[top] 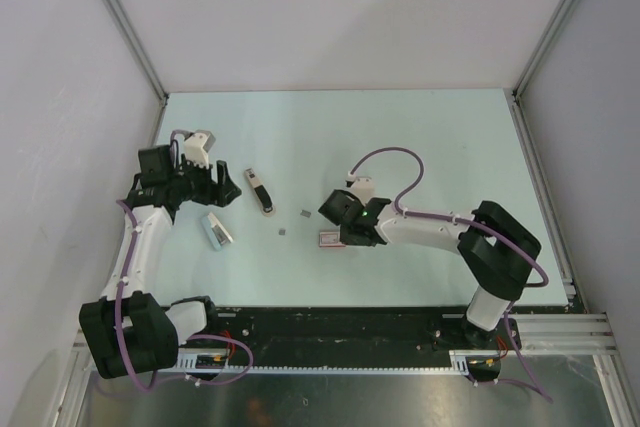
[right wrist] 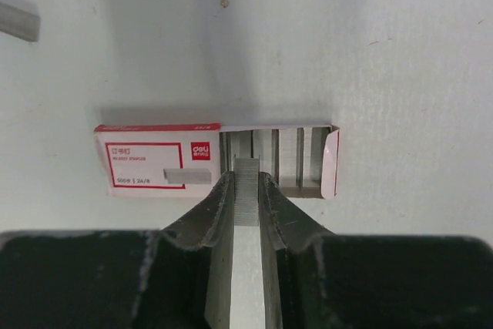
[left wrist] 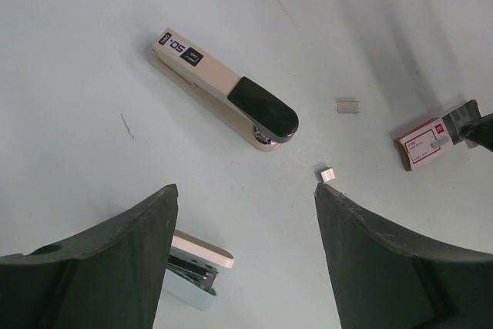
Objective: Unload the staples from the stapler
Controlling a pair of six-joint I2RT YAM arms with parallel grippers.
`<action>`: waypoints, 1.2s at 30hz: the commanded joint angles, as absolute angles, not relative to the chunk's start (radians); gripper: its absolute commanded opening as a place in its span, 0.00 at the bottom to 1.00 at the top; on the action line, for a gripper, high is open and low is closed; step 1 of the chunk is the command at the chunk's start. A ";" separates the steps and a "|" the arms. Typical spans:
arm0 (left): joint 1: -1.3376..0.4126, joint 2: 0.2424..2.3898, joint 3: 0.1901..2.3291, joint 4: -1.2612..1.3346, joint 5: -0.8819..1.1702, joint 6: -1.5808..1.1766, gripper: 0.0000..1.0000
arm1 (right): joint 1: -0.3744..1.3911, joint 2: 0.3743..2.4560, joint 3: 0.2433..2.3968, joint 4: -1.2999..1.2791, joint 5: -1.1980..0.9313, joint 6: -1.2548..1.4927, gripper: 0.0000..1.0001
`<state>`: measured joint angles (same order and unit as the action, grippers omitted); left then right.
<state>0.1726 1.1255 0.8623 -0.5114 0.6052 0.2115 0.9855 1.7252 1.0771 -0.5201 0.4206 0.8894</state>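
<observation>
Staples [right wrist: 246, 169] — nipped in right pincer [right wrist: 246, 181].

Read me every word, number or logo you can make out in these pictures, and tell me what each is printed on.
"50": black label on the stapler, seen upside down; small print beside it unreadable.
"deli": red logo on the staple box.
"24/6": apparently, on the box's front; its other print is too blurred.

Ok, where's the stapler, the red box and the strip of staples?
stapler [left wrist: 266, 108]: left wrist view, on its black top.
box [right wrist: 154, 163]: right wrist view, on its white label.
staples [right wrist: 246, 190]: right wrist view, middle of the strip.
</observation>
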 commanded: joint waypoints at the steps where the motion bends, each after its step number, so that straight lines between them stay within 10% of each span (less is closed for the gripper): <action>1: 0.179 1.118 0.852 -0.502 0.627 0.233 0.77 | 0.997 1.663 1.076 -0.539 0.454 0.911 0.04; 36: 0.179 1.114 0.843 -0.500 0.621 0.242 0.77 | 0.980 1.747 1.077 -0.505 0.422 0.896 0.04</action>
